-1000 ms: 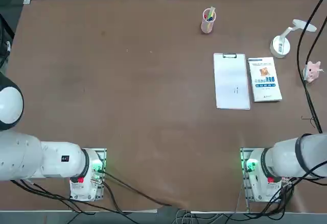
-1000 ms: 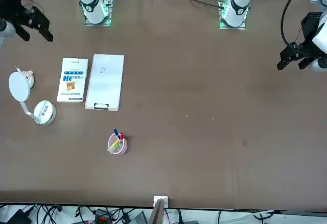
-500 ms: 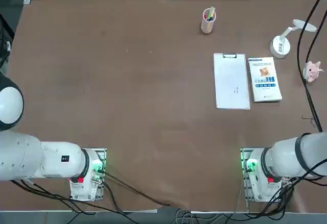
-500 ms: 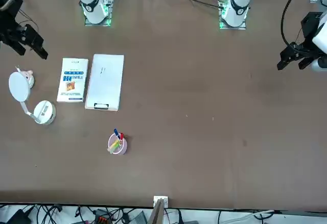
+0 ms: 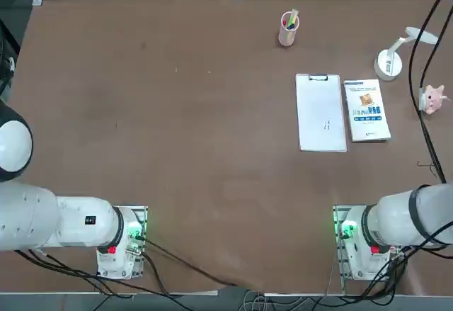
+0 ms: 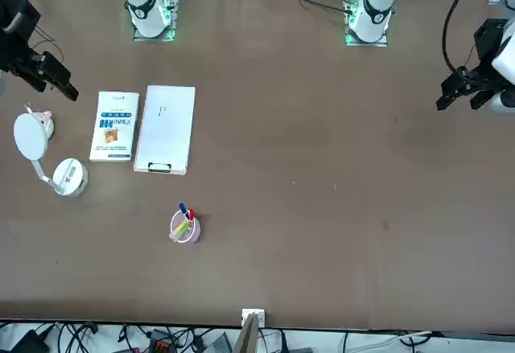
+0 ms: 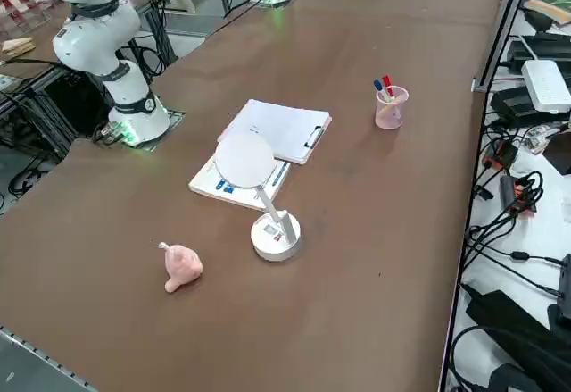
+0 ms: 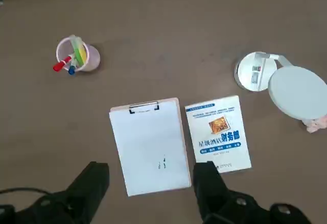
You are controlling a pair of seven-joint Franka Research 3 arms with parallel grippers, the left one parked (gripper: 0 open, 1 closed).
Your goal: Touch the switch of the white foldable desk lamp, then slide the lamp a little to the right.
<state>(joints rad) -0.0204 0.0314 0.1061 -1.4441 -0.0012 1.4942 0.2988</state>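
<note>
Lamp (image 5: 391, 60) at the far right of the table, untouched; your right gripper (image 8: 153, 183) hangs high with fingers spread wide, empty.
Top view: pig figurine (image 5: 432, 98) just right of it, so you could bump it when sliding. Front view: lamp head (image 6: 30, 137) overhangs the base (image 6: 70, 177); you may clip it. Side view: brown table (image 7: 375, 231), cables beyond its edge.

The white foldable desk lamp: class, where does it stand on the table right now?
In the top view, the white foldable desk lamp stands at the far right, just beyond the booklet, with the pink pig figurine nearby to its right.
</note>
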